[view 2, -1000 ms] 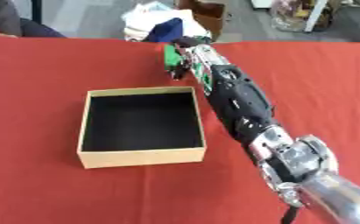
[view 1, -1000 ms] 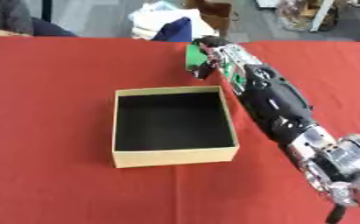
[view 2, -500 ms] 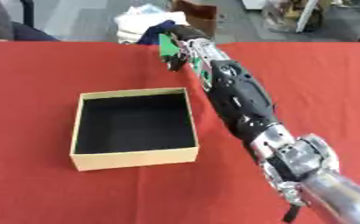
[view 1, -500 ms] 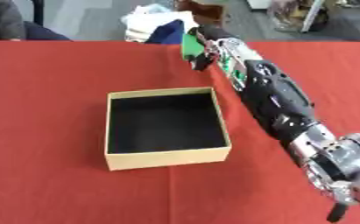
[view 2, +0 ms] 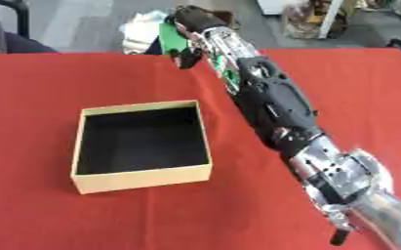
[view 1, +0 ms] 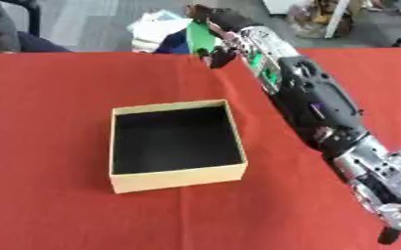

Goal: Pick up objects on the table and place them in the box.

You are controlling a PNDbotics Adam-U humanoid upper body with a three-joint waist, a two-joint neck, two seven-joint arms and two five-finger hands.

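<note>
Right hand point(view 1: 219, 30) curled around a green object point(view 1: 199, 35).

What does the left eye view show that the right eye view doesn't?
Only the left eye view: more red table left of the box. Only the right eye view: more of the silver forearm at the lower right. Both: the right hand at the far edge, fingers curled on a green object, and the open box, holding nothing.

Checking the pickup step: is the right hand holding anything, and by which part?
The right hand is curled on a green object at the table's far edge; which part it grips cannot be told.
</note>
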